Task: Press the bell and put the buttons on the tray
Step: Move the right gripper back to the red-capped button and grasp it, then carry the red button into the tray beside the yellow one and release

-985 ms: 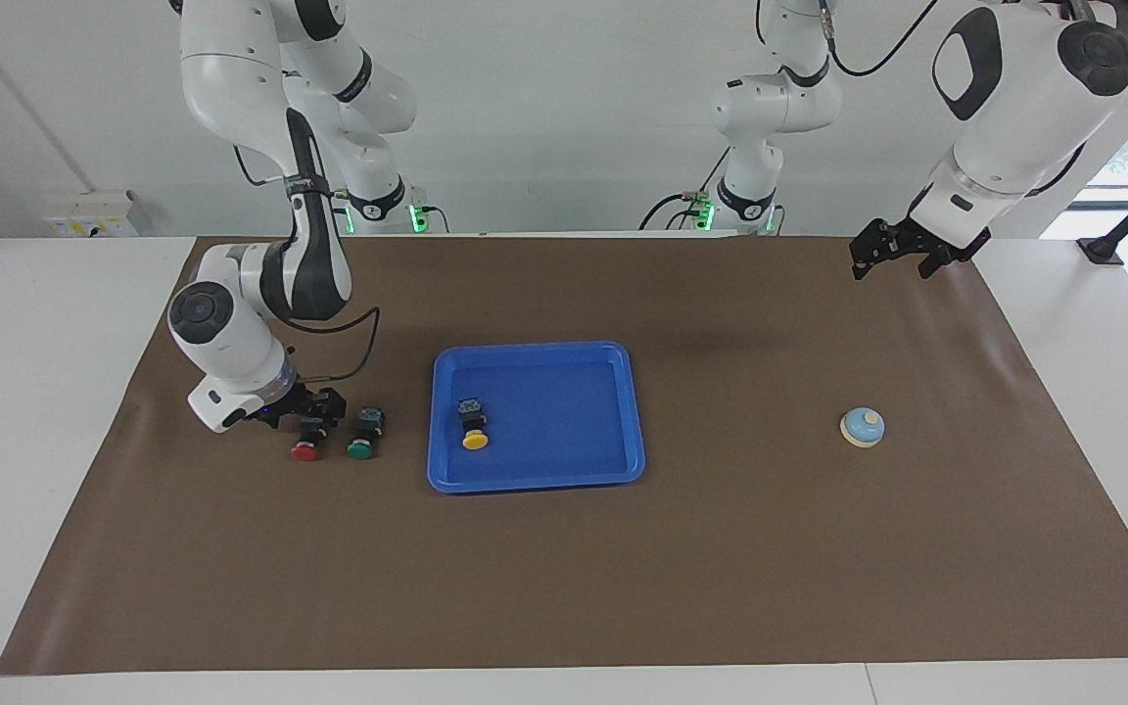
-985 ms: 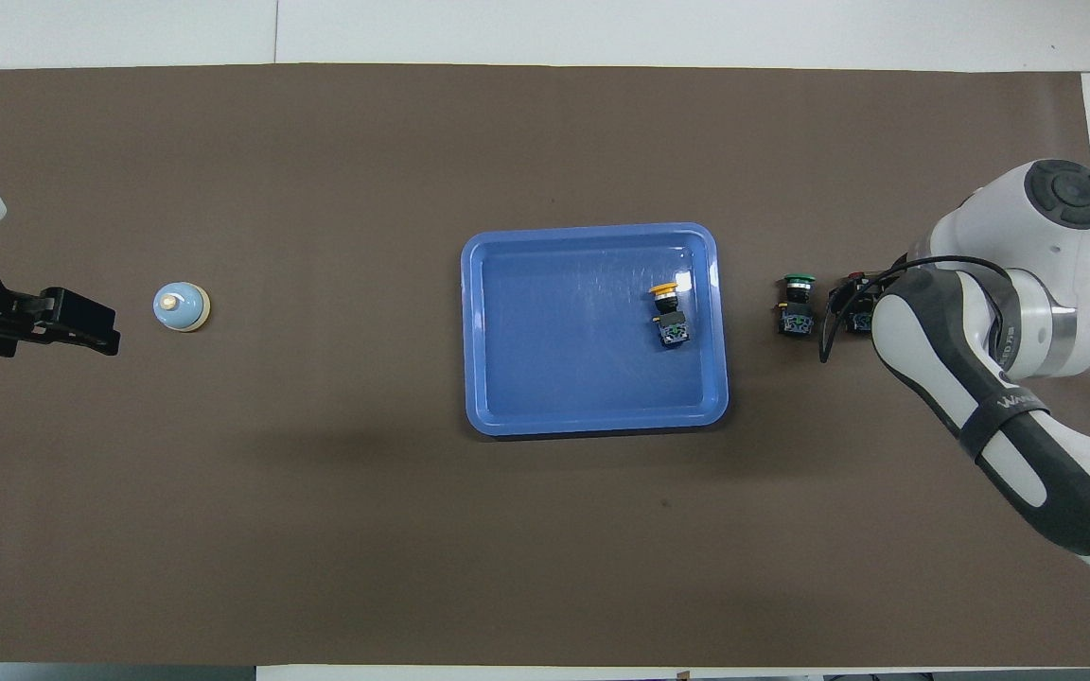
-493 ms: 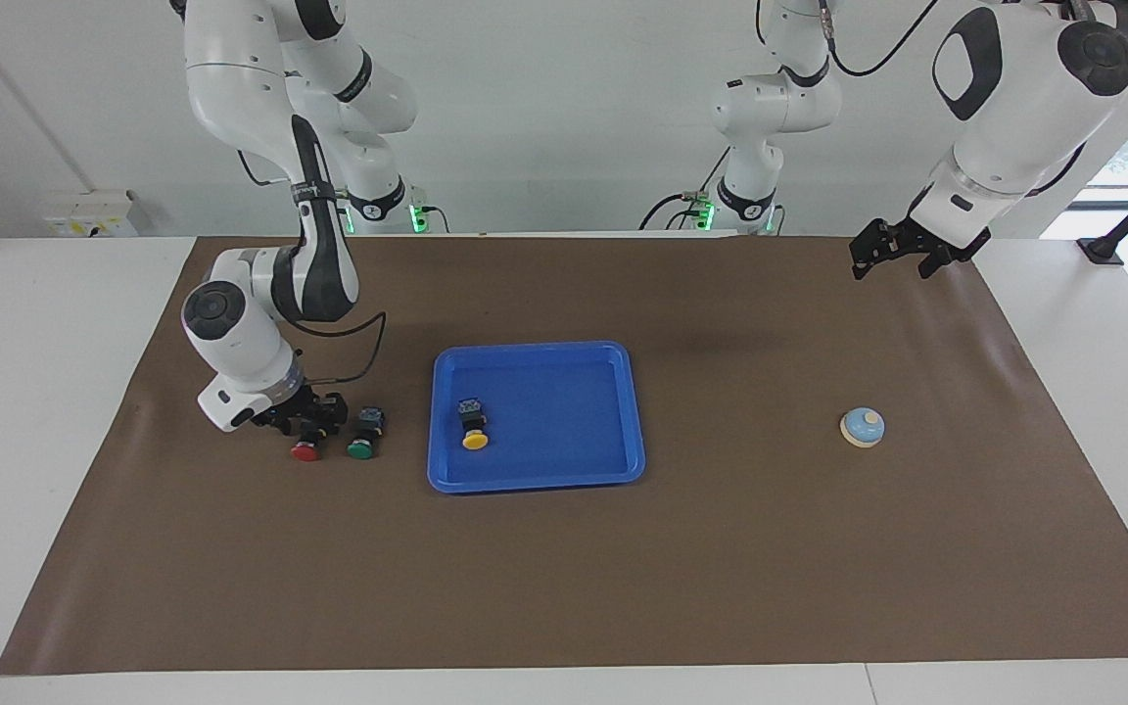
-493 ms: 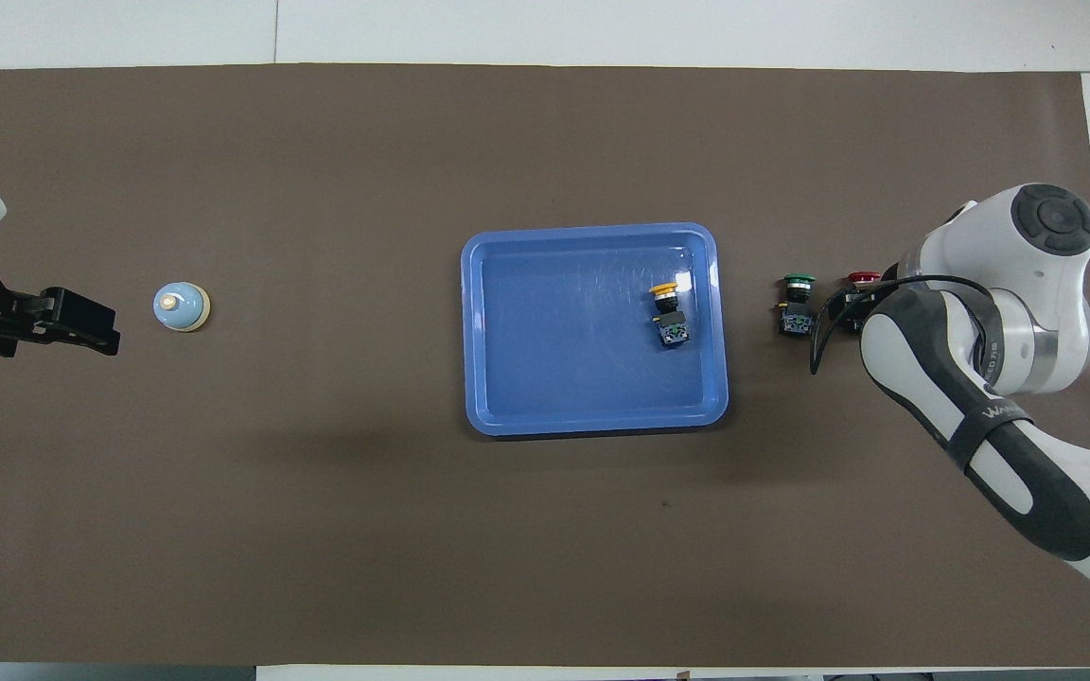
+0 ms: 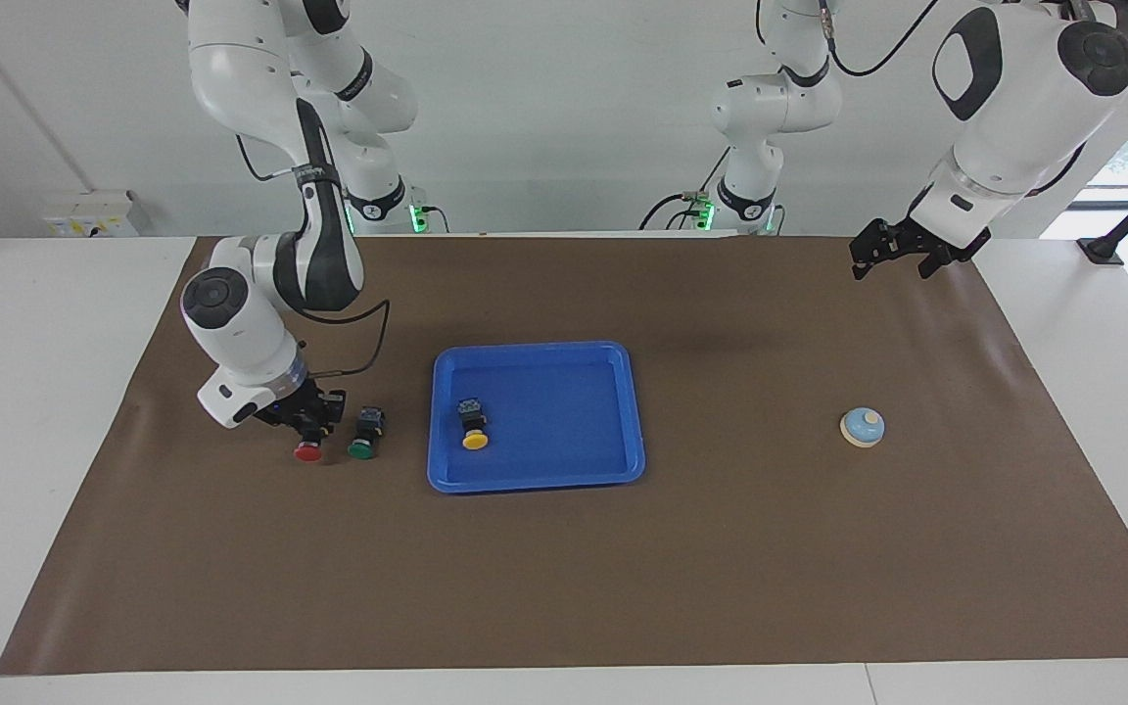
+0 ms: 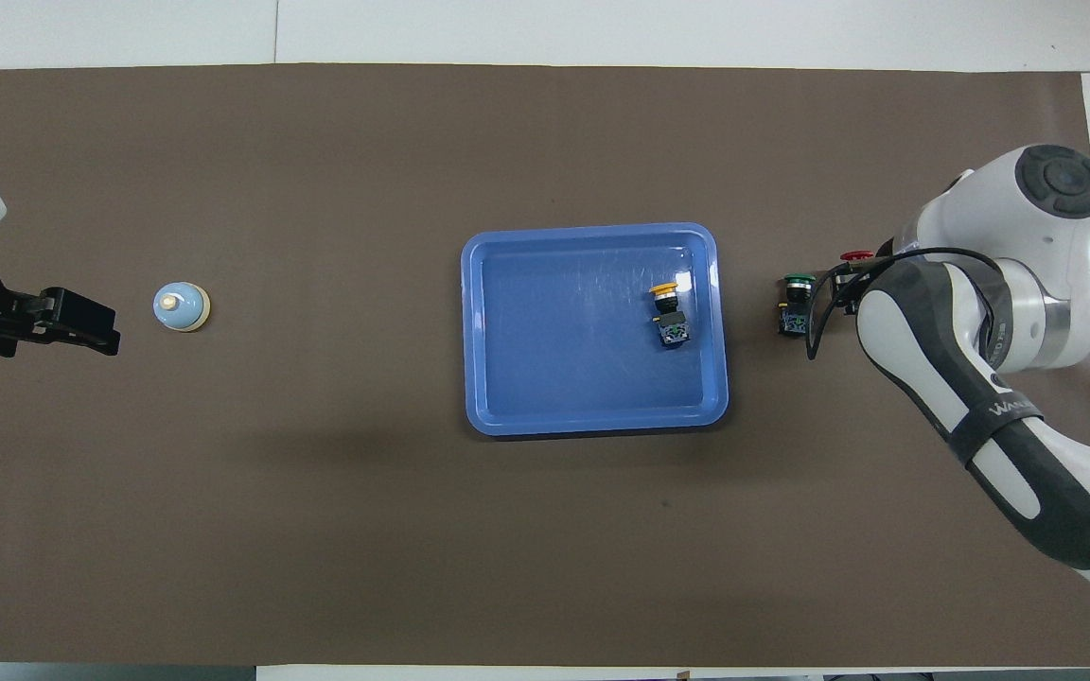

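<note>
The table point(image 5: 564, 587) is covered by a brown mat, and the blue tray point(image 5: 537, 480) is set near its middle. The yellow button point(image 5: 473, 429) is found lying in the tray, in the part toward the right arm's end, its cap pointed away from the robots. The green button point(image 5: 364, 436) is seen on the mat just beside the tray, toward the right arm's end, lying the same way. The red button point(image 5: 308, 447) is placed just beside the green one, still farther toward that end, and its black body is clasped by the right gripper point(image 5: 310, 415), whose fingers are closed around it low at the mat. Whether the red button is touching the mat cannot be told. In the overhead view the red button point(image 6: 854, 255) is mostly covered by the right arm, with only its cap showing.

The bell point(image 5: 862, 427) is seen standing alone on the mat toward the left arm's end, well apart from the tray. The left gripper point(image 5: 892, 253) is held in the air over the mat, at that same end, where the left arm waits; its fingers are parted with nothing between them.
</note>
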